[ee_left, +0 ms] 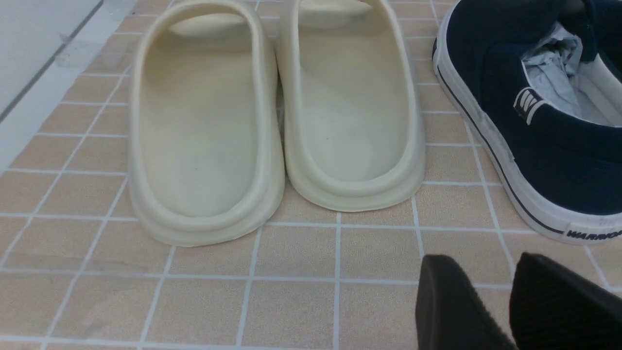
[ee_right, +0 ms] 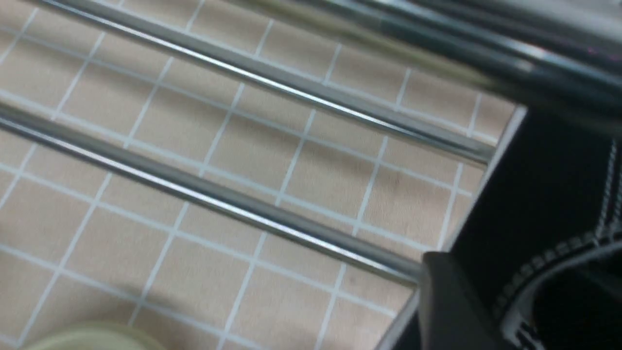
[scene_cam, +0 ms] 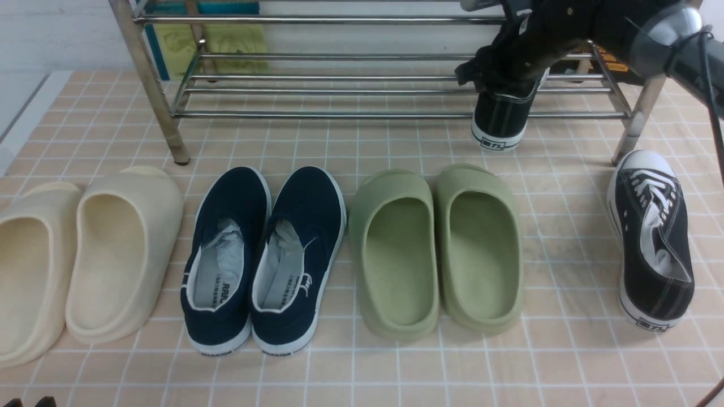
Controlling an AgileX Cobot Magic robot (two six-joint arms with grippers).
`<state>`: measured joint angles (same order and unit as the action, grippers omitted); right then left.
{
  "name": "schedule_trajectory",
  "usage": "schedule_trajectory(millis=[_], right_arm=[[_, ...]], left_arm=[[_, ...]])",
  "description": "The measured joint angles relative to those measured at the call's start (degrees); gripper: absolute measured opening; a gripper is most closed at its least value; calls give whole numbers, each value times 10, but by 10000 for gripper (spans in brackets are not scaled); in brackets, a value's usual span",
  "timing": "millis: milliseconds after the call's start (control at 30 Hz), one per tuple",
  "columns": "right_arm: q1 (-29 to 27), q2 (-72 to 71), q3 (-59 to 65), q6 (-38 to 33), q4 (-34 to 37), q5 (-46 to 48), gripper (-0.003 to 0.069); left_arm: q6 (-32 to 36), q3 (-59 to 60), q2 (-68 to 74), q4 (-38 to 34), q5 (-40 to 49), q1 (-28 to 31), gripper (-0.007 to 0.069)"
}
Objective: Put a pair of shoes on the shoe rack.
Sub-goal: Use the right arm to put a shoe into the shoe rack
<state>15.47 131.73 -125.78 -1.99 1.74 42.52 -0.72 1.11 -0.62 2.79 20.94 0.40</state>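
Note:
One black sneaker (scene_cam: 500, 121) lies on the lower bars of the steel shoe rack (scene_cam: 339, 115) at its right end, heel hanging over the front bar. My right gripper (scene_cam: 503, 85) is at its opening. In the right wrist view one finger (ee_right: 452, 301) stands outside the sneaker's (ee_right: 544, 194) side wall, slightly off the stitched collar. The other finger is lost in the dark inside. The second sneaker (scene_cam: 653, 237) lies on the tiled floor at the right, toe towards the rack. My left gripper (ee_left: 483, 257) hovers low over the floor, open, holding nothing.
In a row before the rack stand cream clogs (scene_cam: 85, 254), navy slip-ons (scene_cam: 266, 254) and green clogs (scene_cam: 435, 249). The rack's right leg (scene_cam: 636, 121) is close to the floor sneaker. Yellow and blue items (scene_cam: 226, 39) lean behind the rack.

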Motion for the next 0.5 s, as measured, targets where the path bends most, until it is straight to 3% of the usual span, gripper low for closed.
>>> schedule_trajectory(millis=[167, 333, 500], right_arm=[[1, 5, 2, -37, 3, -7, 34], [4, 5, 2, -98, 2, -9, 13], [7, 5, 2, -111, 0, -12, 14]], left_arm=[[0, 0, 0, 0, 0, 0, 240], [0, 0, 0, 0, 0, 0, 240], [0, 0, 0, 0, 0, 0, 240]])
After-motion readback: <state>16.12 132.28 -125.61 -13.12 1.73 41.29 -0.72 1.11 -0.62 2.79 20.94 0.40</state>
